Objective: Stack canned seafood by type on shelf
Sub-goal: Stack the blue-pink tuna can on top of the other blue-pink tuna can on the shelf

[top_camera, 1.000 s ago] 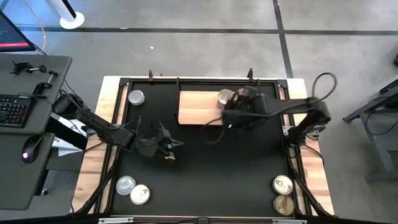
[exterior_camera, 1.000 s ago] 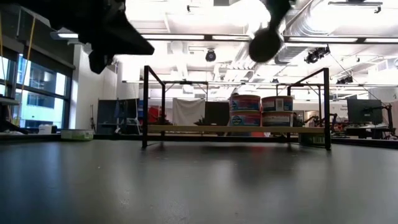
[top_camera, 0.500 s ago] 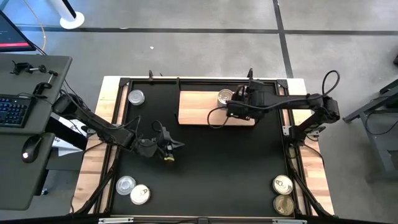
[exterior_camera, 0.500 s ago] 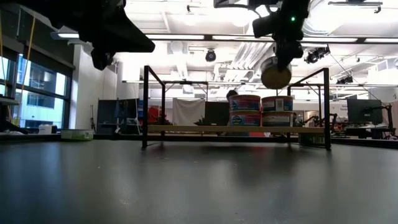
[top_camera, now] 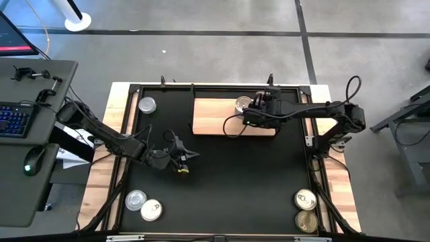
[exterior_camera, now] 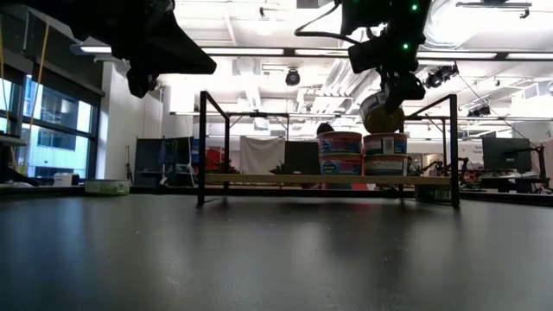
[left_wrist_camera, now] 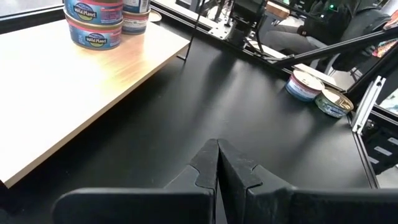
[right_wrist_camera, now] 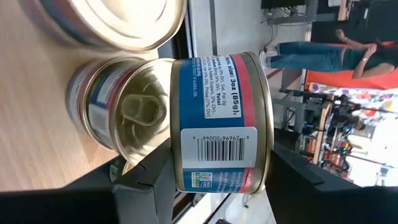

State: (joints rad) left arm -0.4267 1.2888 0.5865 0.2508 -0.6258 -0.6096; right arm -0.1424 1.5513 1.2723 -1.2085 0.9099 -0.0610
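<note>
My right gripper (top_camera: 259, 113) is over the pale wood shelf (top_camera: 215, 117), shut on a tin with a blue and red label (right_wrist_camera: 217, 124). The tin hangs just above the right-hand stack of tins (exterior_camera: 384, 154). The stack's top tin shows a pull tab (right_wrist_camera: 140, 112). A second stack (exterior_camera: 340, 153) stands beside it on the shelf. My left gripper (top_camera: 183, 158) hovers shut over the black mat, left of centre, holding nothing. Loose tins stand on their bases at the far left (top_camera: 146, 105), near left (top_camera: 143, 204) and near right (top_camera: 306, 210). My right gripper pinches the labelled tin between its two fingers (right_wrist_camera: 149, 180), one on each flat end, close to the rim (right_wrist_camera: 179, 168). The fingers come from the side, one above the tin and one below. The tin (exterior_camera: 382, 112) is tilted between them. Whether it touches the stack underneath, I cannot tell.
A black metal frame (exterior_camera: 203, 147) stands around the mat; the shelf sits toward its far side. The shelf's left half (top_camera: 211, 114) is bare wood. A desk with a keyboard (top_camera: 17, 117) and a mouse stands beyond the table's left edge. People show in the room behind.
My right gripper has come down over the shelf's right part with the tin, which now hangs just above the right-hand stack. Its fast motion has slowed to a near stop. The left arm has kept still.
</note>
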